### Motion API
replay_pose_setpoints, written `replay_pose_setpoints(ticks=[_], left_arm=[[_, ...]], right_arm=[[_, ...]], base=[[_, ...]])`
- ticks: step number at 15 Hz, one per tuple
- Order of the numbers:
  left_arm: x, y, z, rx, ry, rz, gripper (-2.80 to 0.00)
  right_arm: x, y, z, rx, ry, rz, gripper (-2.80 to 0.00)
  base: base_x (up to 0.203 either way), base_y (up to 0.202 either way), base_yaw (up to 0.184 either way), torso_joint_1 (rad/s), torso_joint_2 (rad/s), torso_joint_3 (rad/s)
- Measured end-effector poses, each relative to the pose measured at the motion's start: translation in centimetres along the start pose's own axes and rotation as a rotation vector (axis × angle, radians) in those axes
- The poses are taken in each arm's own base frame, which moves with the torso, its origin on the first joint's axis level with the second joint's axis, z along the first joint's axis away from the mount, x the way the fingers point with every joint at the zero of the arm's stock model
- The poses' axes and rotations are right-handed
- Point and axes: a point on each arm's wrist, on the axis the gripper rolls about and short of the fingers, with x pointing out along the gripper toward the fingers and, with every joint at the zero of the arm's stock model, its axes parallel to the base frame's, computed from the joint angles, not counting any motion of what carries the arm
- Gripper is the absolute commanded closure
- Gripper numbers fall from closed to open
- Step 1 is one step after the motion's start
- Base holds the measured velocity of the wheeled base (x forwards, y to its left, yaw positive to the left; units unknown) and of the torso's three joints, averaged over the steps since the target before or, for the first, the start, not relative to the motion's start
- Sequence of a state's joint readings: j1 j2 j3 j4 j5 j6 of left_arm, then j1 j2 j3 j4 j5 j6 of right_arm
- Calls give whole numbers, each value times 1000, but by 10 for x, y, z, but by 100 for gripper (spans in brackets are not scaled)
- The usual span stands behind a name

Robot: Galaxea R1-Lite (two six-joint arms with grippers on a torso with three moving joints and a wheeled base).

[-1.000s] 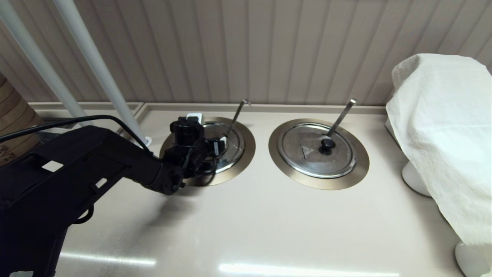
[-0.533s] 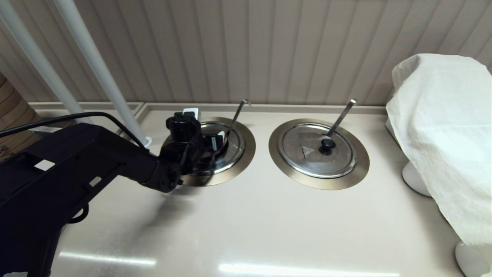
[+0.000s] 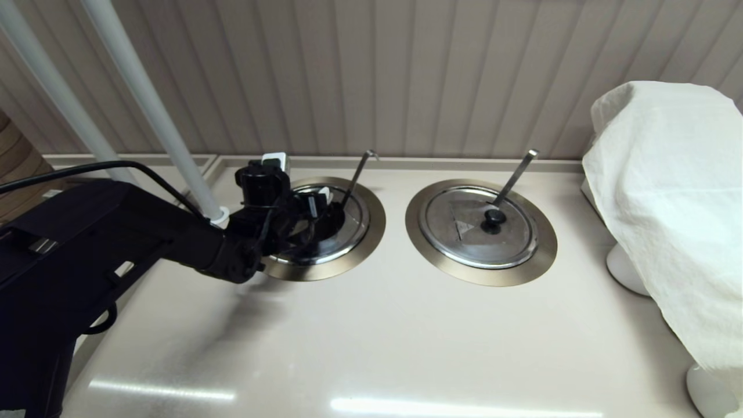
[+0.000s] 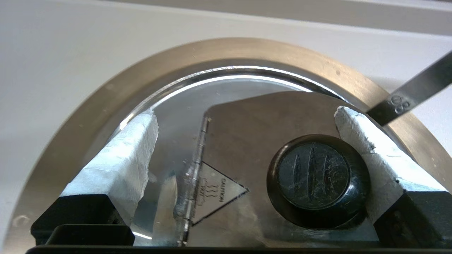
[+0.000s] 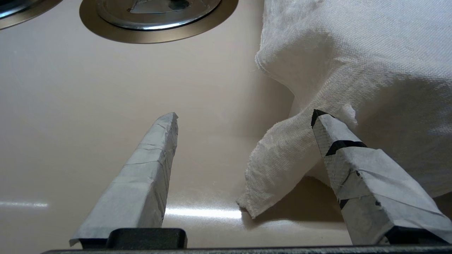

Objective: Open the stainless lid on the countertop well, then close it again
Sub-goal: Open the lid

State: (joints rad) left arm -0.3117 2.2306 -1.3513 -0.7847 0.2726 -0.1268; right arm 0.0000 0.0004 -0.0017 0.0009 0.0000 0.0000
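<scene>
The stainless lid sits in the left countertop well with its hinged flap partly raised, framed by the bronze-grey ring. My left gripper hovers just over the lid and is open. In the left wrist view the lid shows its hinge, caution triangle and black knob. The left gripper straddles them, the knob close beside one finger, with no visible grip on it. A ladle handle sticks up through the lid's notch. My right gripper is open over the bare counter, out of the head view.
The twin lid with its own ring and ladle handle sits to the right. A white cloth covers something at the far right; its corner hangs by the right gripper. White poles rise behind the left arm.
My left arm has drawn back and to the left, carrying the open gripper toward the lid's far-left side. The lid's hinged flap has been partly raised.
</scene>
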Motion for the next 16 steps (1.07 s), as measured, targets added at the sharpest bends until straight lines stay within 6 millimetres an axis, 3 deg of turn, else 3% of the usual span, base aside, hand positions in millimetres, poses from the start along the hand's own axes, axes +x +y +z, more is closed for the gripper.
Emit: replay_pose_setpoints(ticks=[3, 11, 16], left_arm=[[2, 12, 5, -6, -14, 24, -280], [6, 67, 27, -28, -128, 120, -280], [-23, 68, 73, -53, -228, 105, -280]], right_arm=[[0, 0, 0, 0, 0, 0, -280], [0, 0, 0, 0, -1, 0, -280], [0, 0, 0, 0, -1, 0, -280]], base=[[0, 0, 0, 0, 0, 0], [0, 0, 0, 0, 0, 0], [0, 0, 0, 0, 0, 0]])
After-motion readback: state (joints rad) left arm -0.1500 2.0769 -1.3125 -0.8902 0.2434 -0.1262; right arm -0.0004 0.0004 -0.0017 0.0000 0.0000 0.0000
